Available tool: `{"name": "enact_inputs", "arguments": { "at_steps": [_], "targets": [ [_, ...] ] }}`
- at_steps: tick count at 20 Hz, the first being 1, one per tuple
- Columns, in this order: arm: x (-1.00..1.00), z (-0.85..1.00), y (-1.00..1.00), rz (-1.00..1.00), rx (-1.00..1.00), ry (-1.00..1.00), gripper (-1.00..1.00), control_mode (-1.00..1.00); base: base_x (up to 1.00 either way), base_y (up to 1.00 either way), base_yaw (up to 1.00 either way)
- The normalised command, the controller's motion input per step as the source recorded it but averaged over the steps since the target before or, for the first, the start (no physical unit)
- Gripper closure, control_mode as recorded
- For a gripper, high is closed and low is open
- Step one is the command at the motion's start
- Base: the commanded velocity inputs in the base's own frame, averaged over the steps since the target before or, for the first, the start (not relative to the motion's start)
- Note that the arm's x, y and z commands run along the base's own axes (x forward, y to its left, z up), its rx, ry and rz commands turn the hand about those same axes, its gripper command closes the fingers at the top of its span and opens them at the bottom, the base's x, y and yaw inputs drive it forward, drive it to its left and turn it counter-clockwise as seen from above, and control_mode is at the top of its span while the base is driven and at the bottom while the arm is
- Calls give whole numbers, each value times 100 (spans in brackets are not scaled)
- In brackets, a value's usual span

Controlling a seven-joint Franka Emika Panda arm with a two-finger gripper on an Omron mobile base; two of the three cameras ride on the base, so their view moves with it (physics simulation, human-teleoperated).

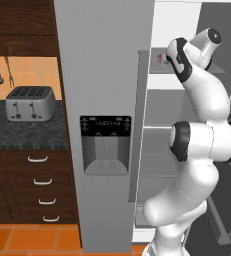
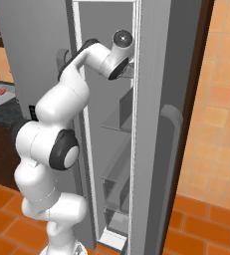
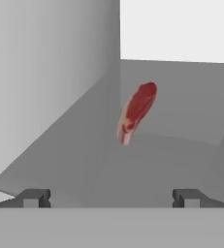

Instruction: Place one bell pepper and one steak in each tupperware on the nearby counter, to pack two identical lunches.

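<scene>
1. Pinkish-red flat raw steak (image 3: 136,111) lies on the grey fridge shelf (image 3: 181,145), ahead of the claw (image 3: 110,197).
2. Claw: fully open, empty.
3. Risk: the thin slab may slide away if the fingers close off-centre.

toaster (image 1: 31,103), fridge w/ dispenser (image 1: 105,145), drawers (image 1: 39,187)

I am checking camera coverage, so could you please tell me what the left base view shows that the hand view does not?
Left base view: a toaster on the counter, drawers beneath, and the fridge's dispenser panel. Hand view: the open hand aimed at a steak on a grey fridge shelf. Both look at the fridge interior.
</scene>
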Motion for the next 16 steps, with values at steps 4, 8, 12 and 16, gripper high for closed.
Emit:
{"name": "enact_inputs", "arguments": {
  "at_steps": [4, 8, 12, 16],
  "targets": [
    [46, -8, -18, 3, 0, 0, -100, -100, 0, 0, 0],
    [44, -13, -7, 3, 0, 0, -100, -100, 0, 0, 0],
    [44, -9, -7, 3, 0, 0, -100, -100, 0, 0, 0],
    [44, -7, -10, 3, 0, 1, -100, -100, 0, 0, 0]
  ]
}}
